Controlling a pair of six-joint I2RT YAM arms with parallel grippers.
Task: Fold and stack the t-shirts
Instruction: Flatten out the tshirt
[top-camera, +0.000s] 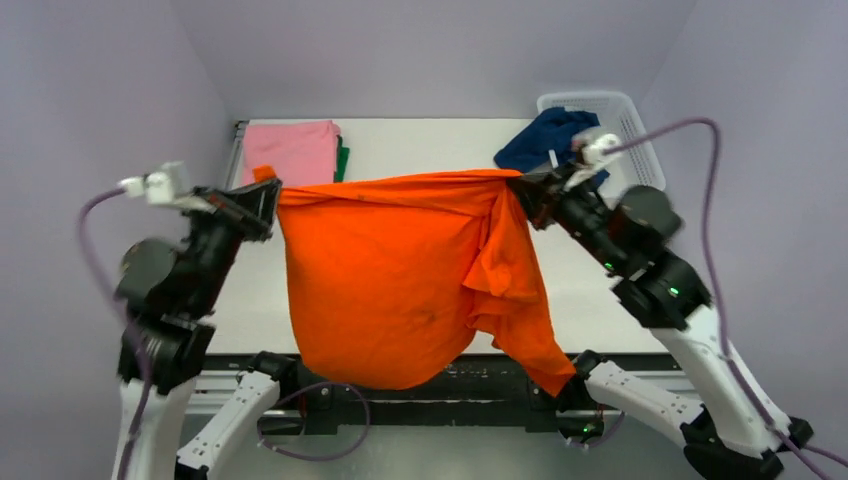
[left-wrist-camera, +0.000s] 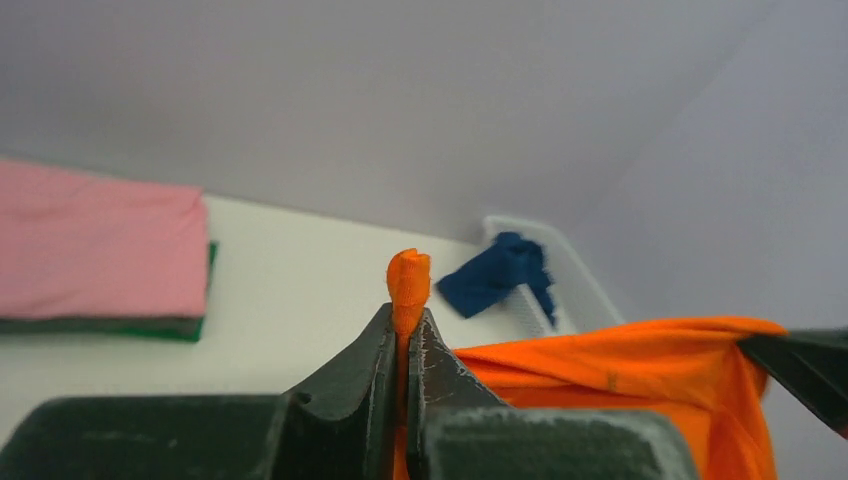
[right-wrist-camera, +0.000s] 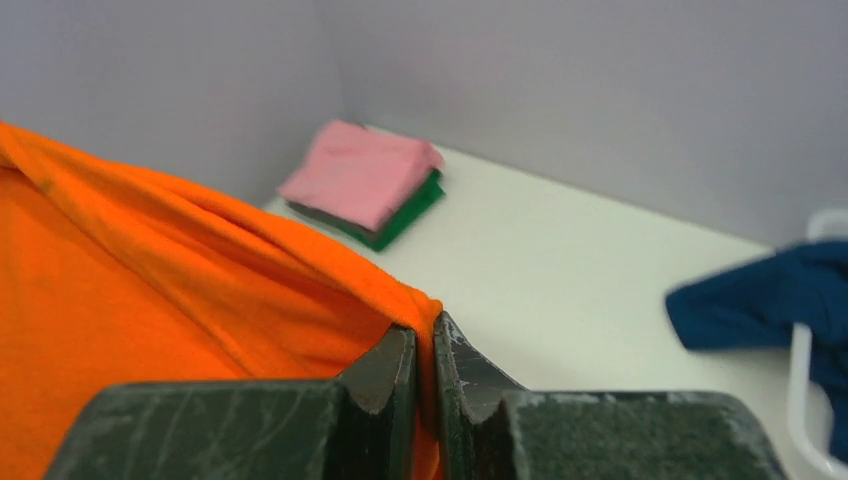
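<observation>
Pale lilac walls (top-camera: 430, 50) on three sides of a white table (top-camera: 430, 150). Above its middle, lifted off the surface: orange t-shirt (top-camera: 390, 280), stretched taut along the top edge between the two grippers and hanging from there as a wide, rounded sheet. Loose fold of the same cloth drooping on the right side, down toward the base of the right arm. Lower edge overlapping the table's near rim in the top view; touching or not, impossible to tell. Left gripper (top-camera: 268, 187) at the shirt's left corner, fingers pinched tight, with a small nub of orange cloth poking out beyond the tips in the left wrist view. Right gripper (top-camera: 519, 189) at the right corner, fingers likewise clamped on a bunched ridge of the fabric, almost no gap between them. At the far left corner of the table, folded pink t-shirt (top-camera: 292, 150) lying on top of a folded green t-shirt (top-camera: 343, 160), only a green edge showing. At the far right, white mesh basket (top-camera: 625, 110), with a crumpled navy t-shirt (top-camera: 545, 140) spilling over its left wall onto the table.
</observation>
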